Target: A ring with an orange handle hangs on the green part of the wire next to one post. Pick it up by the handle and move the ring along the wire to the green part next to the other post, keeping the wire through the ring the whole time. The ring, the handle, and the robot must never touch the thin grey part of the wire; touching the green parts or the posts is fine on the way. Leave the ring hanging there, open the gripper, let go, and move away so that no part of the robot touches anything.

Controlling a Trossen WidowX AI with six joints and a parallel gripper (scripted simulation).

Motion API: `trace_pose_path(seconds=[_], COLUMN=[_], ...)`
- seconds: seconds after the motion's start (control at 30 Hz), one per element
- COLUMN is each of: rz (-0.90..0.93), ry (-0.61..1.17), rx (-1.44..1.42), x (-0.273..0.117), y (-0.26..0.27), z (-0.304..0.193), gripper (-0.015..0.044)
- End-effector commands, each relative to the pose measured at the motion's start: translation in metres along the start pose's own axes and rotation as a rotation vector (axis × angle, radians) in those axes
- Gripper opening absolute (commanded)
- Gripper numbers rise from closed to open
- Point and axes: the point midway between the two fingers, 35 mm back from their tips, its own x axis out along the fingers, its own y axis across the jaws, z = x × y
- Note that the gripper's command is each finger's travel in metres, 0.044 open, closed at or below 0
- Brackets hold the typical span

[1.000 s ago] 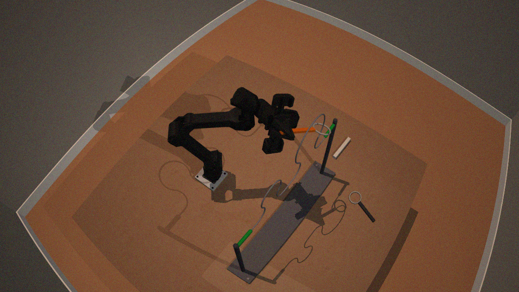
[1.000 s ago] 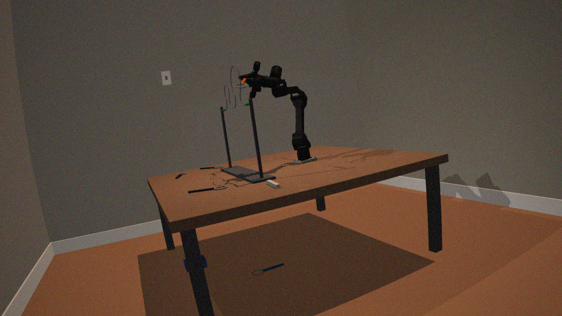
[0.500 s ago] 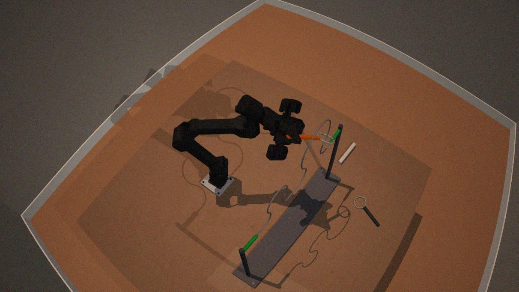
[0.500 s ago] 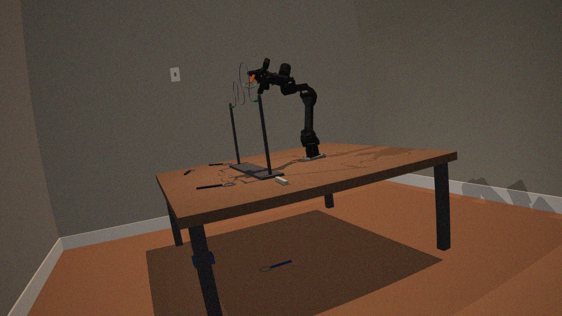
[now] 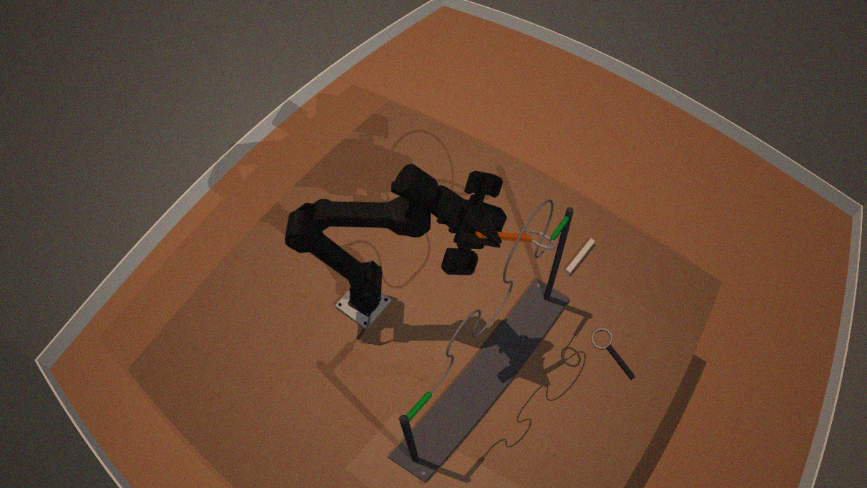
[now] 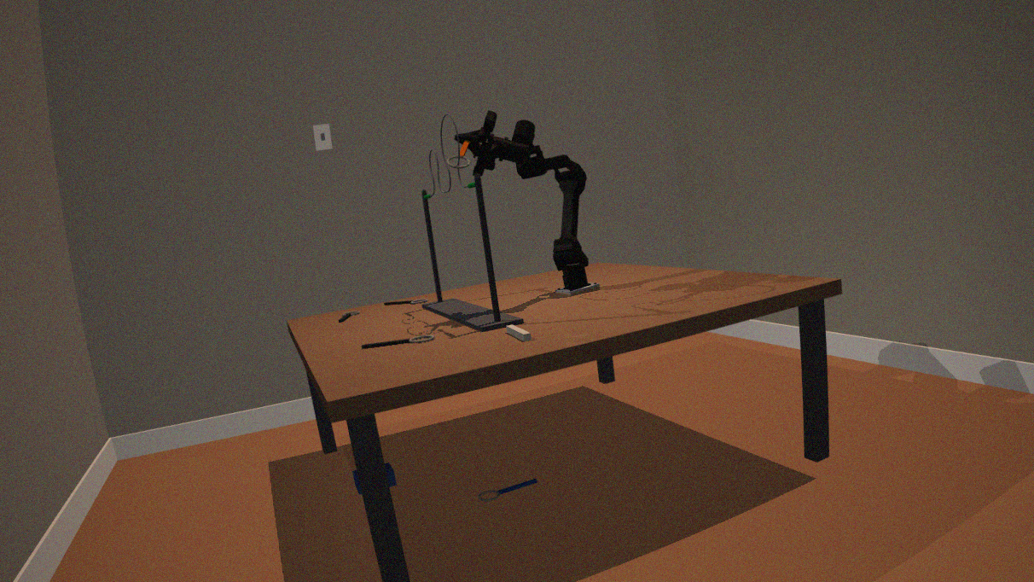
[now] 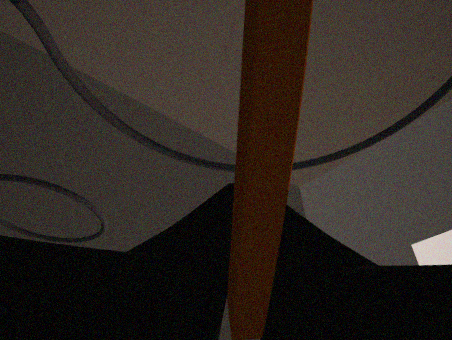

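- Fingers (image 5: 493, 238) (image 6: 462, 140): clenched on the orange handle (image 5: 515, 236) (image 6: 464, 148) (image 7: 267, 125).
- Ring (image 5: 543, 245) (image 6: 458, 166): right of centre, top view; near the upper-right green part (image 5: 560, 227) (image 6: 471, 185).
- White block (image 5: 580, 256) (image 6: 518, 333): near the counter's (image 5: 654, 303) (image 6: 614, 328) front edge, exterior view.
- Room: open counter between block and right corner.

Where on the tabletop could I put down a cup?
Perhaps between the white block and the loop-ended black stick. It's crowded at the grey base plate, with wire and arm above.
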Motion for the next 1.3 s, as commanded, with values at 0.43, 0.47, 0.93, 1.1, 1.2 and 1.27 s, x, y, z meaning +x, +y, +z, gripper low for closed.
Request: trace_pose_path(seconds=[0.43,0.47,0.93,1.1,1.2,1.27], rz=[0.105,0.115,0.270,0.331,0.368,0.392], ry=[0.025,0.028,0.064,0.078,0.086,0.092], rx=[0.198,0.217,0.491,0.599,0.663,0.707], x=[-0.007,-0.008,-0.023,-0.030,-0.035,-0.038], y=[0.041,0.045,0.089,0.104,0.112,0.117], z=[0.003,0.004,0.021,0.031,0.038,0.043], gripper=[-0.0150,-0.0150,-0.0150,-0.0150,-0.0150,-0.0150])
